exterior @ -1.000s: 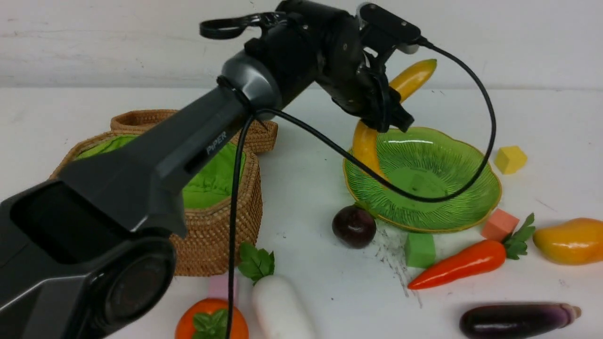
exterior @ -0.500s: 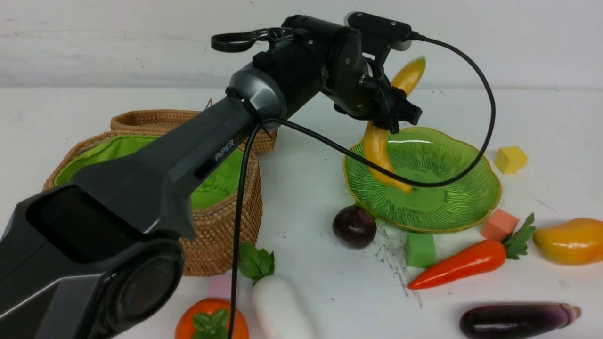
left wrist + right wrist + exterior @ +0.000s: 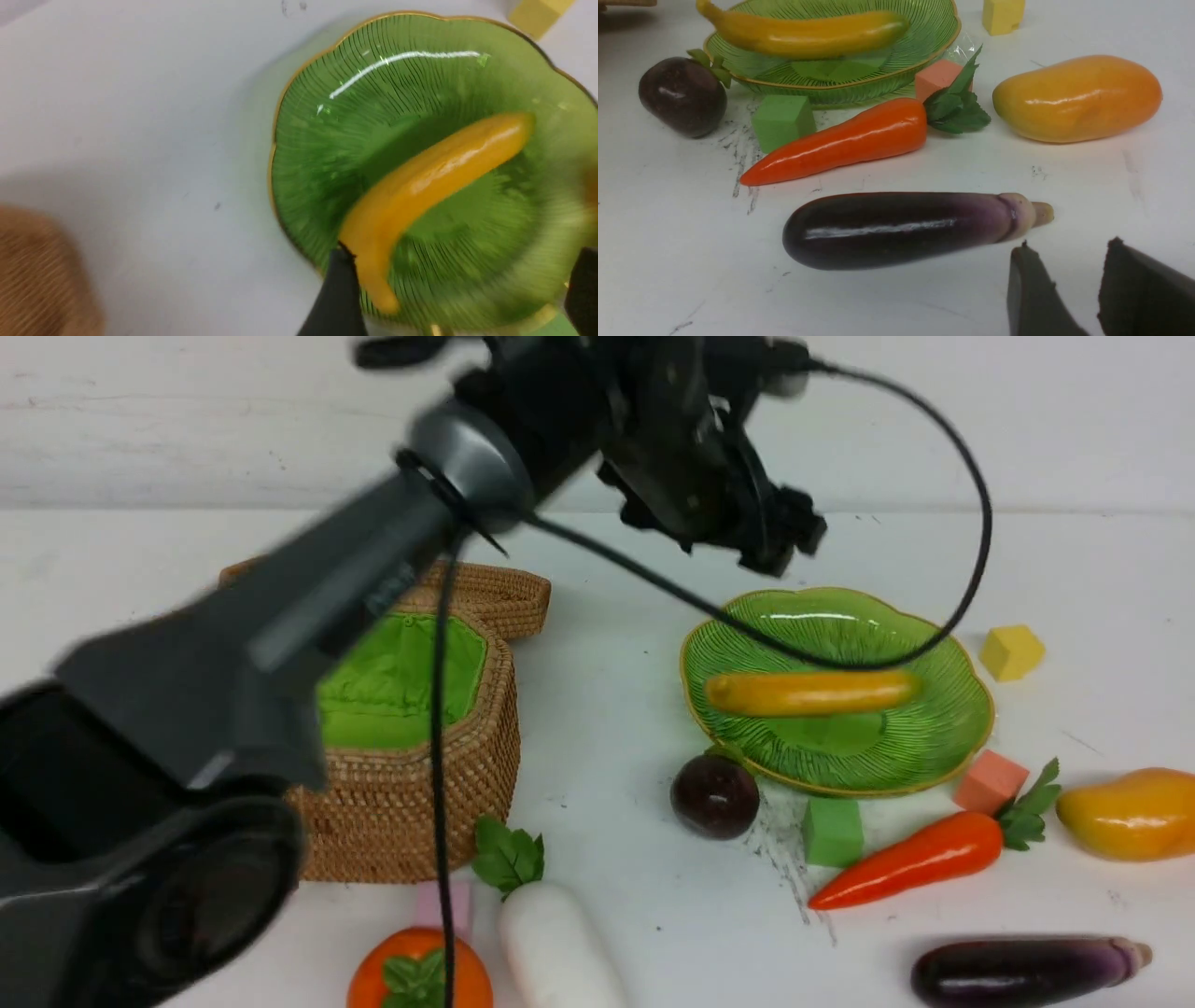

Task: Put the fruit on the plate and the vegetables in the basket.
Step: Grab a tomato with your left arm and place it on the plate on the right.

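Note:
The yellow banana (image 3: pixel 812 693) lies flat across the green plate (image 3: pixel 943 728), free of any grip. My left gripper (image 3: pixel 784 537) hovers above the plate's far rim, blurred. In the left wrist view its fingers (image 3: pixel 338 298) stand wide apart over the plate (image 3: pixel 336 116), with the banana (image 3: pixel 434 177) lying below them. The plum (image 3: pixel 714 795) touches the plate's near rim. The carrot (image 3: pixel 896 861), mango (image 3: pixel 1130 812) and eggplant (image 3: pixel 1027 969) lie to the right, the radish (image 3: pixel 555 947) and persimmon (image 3: pixel 420 980) at the front. My right gripper (image 3: pixel 1066 247) is open and empty, held above the table short of the eggplant.
The wicker basket (image 3: pixel 401 793) with green lining stands open at the left, partly hidden by my left arm. Foam cubes lie around the plate: a yellow cube (image 3: pixel 1011 651), a salmon cube (image 3: pixel 990 780), a green cube (image 3: pixel 831 831) and a pink cube (image 3: pixel 439 905) by the radish.
My left gripper opened and let go of the banana, which dropped from upright to flat on the plate. The left arm lifted and is blurred. The plum shifted slightly right.

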